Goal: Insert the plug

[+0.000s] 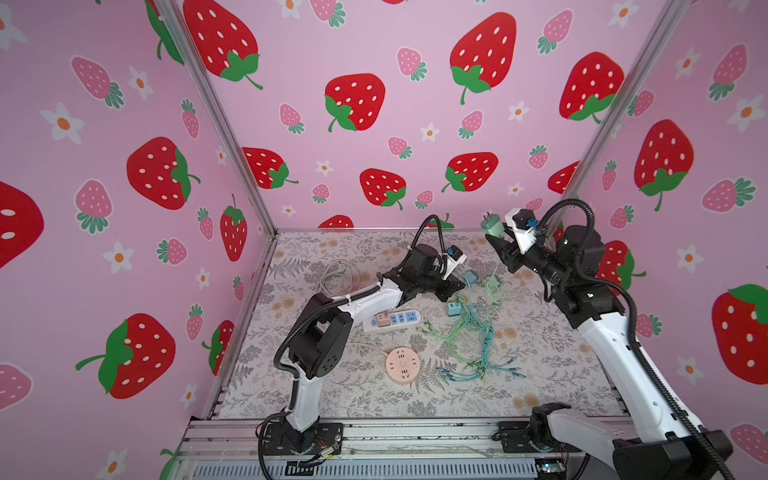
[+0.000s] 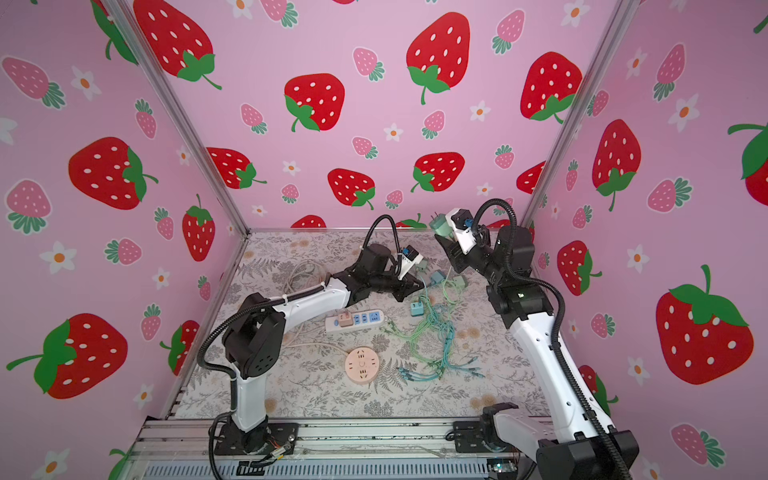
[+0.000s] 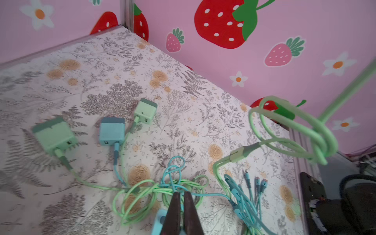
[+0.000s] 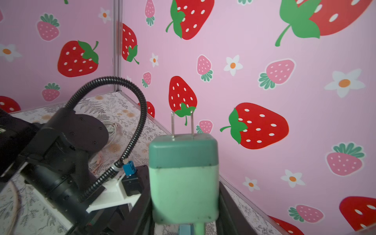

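Right gripper (image 1: pixel 498 243) — tight around green plug (image 4: pixel 184 183), aloft

floral table (image 1: pixel 561 357) bears power strip (image 1: pixel 392 320), round socket (image 1: pixel 402 365), chargers (image 1: pixel 454 308), cables (image 1: pixel 473 332).

Six chargers (image 3: pixel 112 132), two power strips (image 1: pixel 392 321)

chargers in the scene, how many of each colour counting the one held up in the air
green chargers: 3
blue chargers: 2
pink charger, on the power strip: 1
total: 6
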{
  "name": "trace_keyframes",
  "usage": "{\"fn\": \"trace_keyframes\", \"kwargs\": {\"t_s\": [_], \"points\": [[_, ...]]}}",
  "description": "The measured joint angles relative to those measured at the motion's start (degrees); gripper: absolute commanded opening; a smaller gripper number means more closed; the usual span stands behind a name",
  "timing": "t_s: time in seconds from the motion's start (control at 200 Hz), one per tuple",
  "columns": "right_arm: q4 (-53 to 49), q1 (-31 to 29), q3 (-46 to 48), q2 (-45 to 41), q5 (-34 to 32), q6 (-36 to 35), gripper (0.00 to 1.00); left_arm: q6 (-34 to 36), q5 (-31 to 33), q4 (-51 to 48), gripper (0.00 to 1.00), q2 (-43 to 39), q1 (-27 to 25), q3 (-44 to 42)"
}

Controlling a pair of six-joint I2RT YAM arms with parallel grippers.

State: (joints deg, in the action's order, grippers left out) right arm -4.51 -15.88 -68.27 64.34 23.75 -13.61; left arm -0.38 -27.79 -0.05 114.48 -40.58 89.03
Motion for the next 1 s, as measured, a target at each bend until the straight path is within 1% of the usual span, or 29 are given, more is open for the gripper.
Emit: {"fn": "trace_keyframes", "kwargs": {"t_s": [0.14,0.28,0.38,0.47,0.59,0.6,0.635,0.67,0.765,0.81,0.885,1.0], "points": [[0.68,0.42,1.4,-0.66,-1.49,0.83,0.19,6.36,7.37,-9.07,0.0,0.46,0.55,9.09],[0.63,0.42,2.14,-2.34,-2.12,1.4,0.19,11.52,14.8,-13.92,0.0,2.38,0.57,15.15],[0.66,0.42,2.23,-3.74,-2.4,1.7,0.19,13.88,18.91,-15.82,0.0,5.09,0.57,16.24],[0.61,0.42,2.58,-5.18,-2.78,1.86,0.19,15.02,21.62,-18.12,0.05,8.26,0.59,16.24],[0.33,0.42,2.71,-6.69,-3.06,1.99,0.19,15.89,25.44,-20.11,0.05,11.63,0.57,16.26],[0.31,0.42,2.71,-6.8,-3.13,1.99,0.19,15.91,25.7,-20.35,0.08,11.72,0.55,16.28],[0.15,0.42,2.71,-7.13,-3.21,1.99,0.19,16.22,26.73,-21.44,0.12,12.33,0.5,16.5],[0.04,0.42,2.71,-7.39,-3.34,2.01,0.19,16.5,27.71,-22.56,0.17,12.7,0.46,16.9],[-0.57,0.42,2.71,-7.85,-3.43,2.01,0.19,16.79,28.87,-26.18,0.38,13.35,0.46,18.47],[-1.07,0.42,2.71,-7.96,-3.43,2.01,0.19,16.83,28.44,-27.47,0.45,13.33,0.46,18.82],[-1.68,0.42,2.69,-8.04,-3.45,2.01,0.19,16.87,26.38,-29.11,0.51,12.63,0.61,18.78],[-2.78,0.42,2.56,-7.96,-3.69,2.01,0.19,16.13,21.75,-31.78,0.54,10.54,0.63,18.56]]}}
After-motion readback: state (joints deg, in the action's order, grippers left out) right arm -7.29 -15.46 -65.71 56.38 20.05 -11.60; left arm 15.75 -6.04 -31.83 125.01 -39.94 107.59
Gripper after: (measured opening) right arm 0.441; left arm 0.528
